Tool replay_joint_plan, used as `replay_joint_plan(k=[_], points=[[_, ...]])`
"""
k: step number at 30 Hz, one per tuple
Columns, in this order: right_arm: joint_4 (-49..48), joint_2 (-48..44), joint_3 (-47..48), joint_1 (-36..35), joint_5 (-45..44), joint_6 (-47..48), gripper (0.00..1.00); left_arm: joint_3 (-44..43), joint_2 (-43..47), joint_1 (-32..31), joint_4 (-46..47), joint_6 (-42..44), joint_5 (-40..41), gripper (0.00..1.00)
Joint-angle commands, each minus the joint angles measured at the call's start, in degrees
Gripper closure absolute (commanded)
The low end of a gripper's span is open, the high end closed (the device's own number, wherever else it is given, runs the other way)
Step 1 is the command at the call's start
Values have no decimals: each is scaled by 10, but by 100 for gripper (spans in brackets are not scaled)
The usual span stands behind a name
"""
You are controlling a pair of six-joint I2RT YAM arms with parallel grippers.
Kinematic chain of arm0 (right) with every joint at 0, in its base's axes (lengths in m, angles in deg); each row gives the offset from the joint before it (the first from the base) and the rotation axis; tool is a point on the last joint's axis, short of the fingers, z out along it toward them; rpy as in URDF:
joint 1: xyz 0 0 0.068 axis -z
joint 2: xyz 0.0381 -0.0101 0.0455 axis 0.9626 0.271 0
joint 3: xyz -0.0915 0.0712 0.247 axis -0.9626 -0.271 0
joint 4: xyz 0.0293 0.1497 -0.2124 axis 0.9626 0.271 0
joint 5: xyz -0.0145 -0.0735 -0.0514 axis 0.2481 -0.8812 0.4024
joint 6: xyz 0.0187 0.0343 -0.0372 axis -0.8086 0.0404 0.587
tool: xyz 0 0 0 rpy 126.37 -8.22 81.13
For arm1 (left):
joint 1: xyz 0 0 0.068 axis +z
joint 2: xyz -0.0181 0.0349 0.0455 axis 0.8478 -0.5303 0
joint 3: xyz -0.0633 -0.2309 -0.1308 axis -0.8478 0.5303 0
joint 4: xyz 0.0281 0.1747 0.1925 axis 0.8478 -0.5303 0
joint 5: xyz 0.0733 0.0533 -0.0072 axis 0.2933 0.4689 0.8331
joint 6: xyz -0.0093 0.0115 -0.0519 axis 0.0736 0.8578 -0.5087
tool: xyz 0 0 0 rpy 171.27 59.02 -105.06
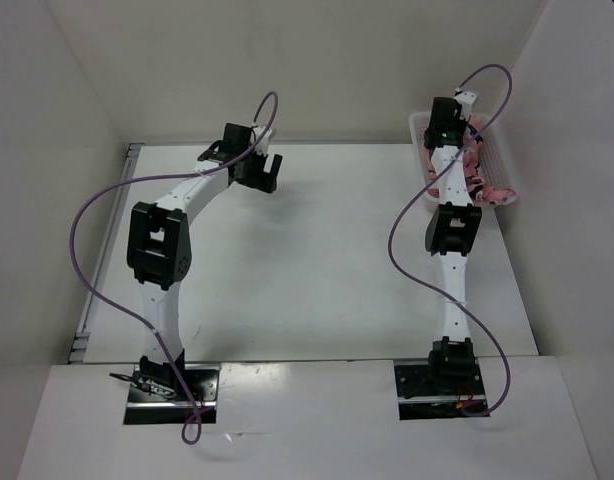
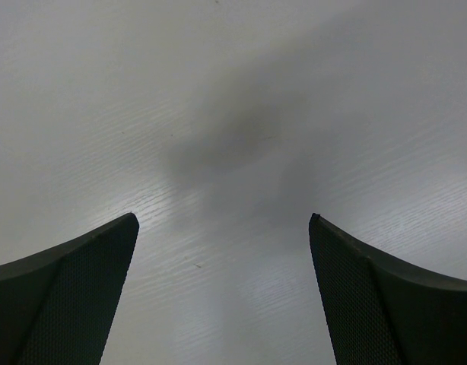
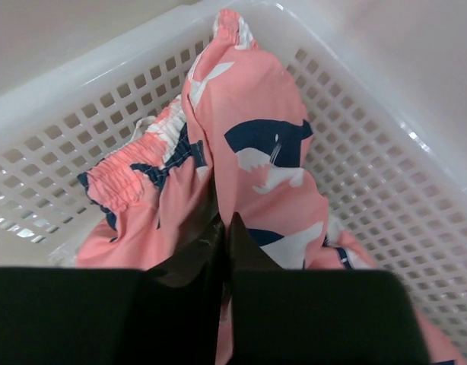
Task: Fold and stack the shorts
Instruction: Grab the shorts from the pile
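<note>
R hand (image 3: 224, 225) clamped on shorts (image 3: 252, 163) in basket (image 3: 385, 182); L hand (image 2: 223, 219) wide open above table (image 2: 180, 68).

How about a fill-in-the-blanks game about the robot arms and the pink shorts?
1. The shorts sit in a white mesh ____.
2. The right gripper has its jaws ____ on the shorts.
3. The left gripper hangs over the bare table with its jaws wide ____.

Missing words: basket; shut; open.
</note>
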Motion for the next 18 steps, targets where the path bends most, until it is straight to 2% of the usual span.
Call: replay_joint_plan(k=[1,2,10,18], points=[[3,-1,-8,-1,-8,-6,95,-13,-1,0,4,2,5,0],[3,-6,-8,-1,-14,-6,100,-13,-1,0,4,2,5,0],[40,-55,-3,-23,-2,-6,100,-18,4,0,4,2,-1,0],[74,-117,-10,-72,-14,-64,100,-13,30,0,4,2,-12,0]])
